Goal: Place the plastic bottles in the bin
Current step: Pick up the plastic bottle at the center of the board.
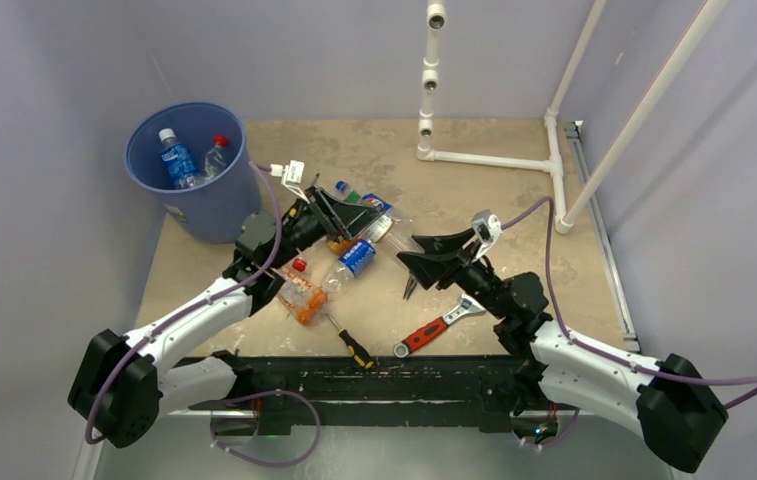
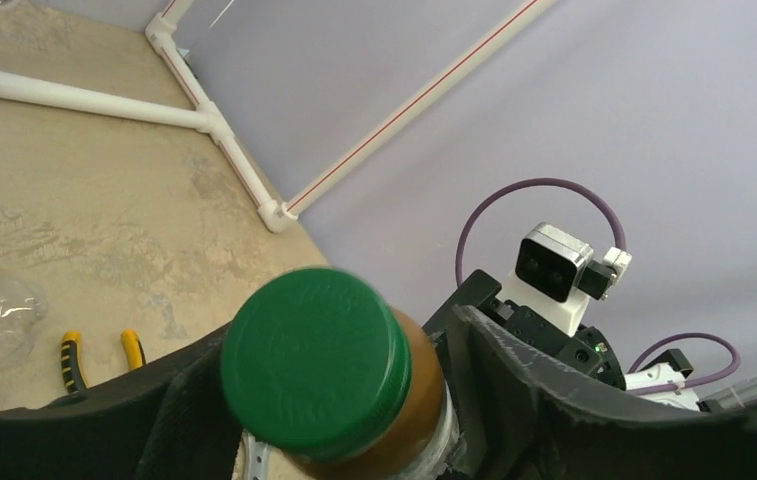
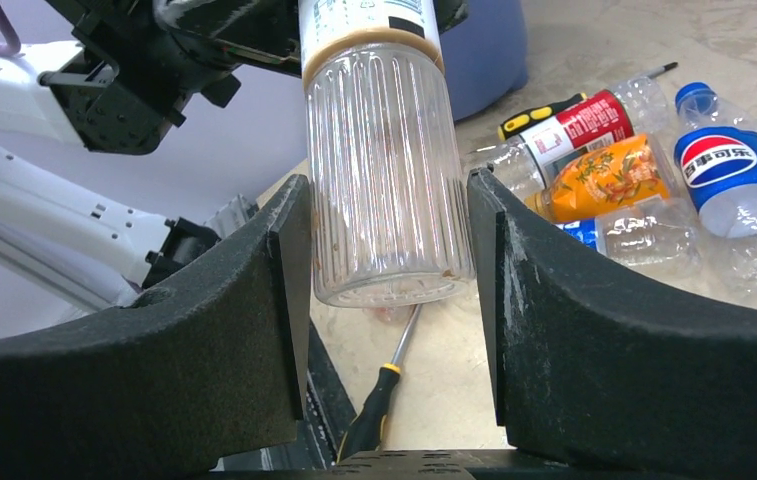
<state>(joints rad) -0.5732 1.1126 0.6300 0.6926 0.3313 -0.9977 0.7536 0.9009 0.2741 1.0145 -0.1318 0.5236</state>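
A clear ribbed bottle (image 3: 386, 180) with a green cap (image 2: 309, 360) and an amber neck hangs above the table between both arms. My right gripper (image 3: 386, 190) is shut on its lower body, a finger pressed to each side. My left gripper (image 2: 334, 340) is closing on its cap end. In the top view the left gripper (image 1: 366, 222) and right gripper (image 1: 412, 256) face each other mid-table. Loose bottles lie below: a Pepsi one (image 1: 356, 257), an orange one (image 3: 604, 180), a red-labelled one (image 3: 584, 125). The blue bin (image 1: 204, 205) at the far left holds two bottles (image 1: 176, 160).
A yellow-and-black screwdriver (image 1: 349, 340) lies under the held bottle near the front edge. A red-handled wrench (image 1: 439, 325) lies right of it, and pliers (image 1: 410, 285) lie below my right gripper. A white pipe frame (image 1: 494, 158) stands at the back right.
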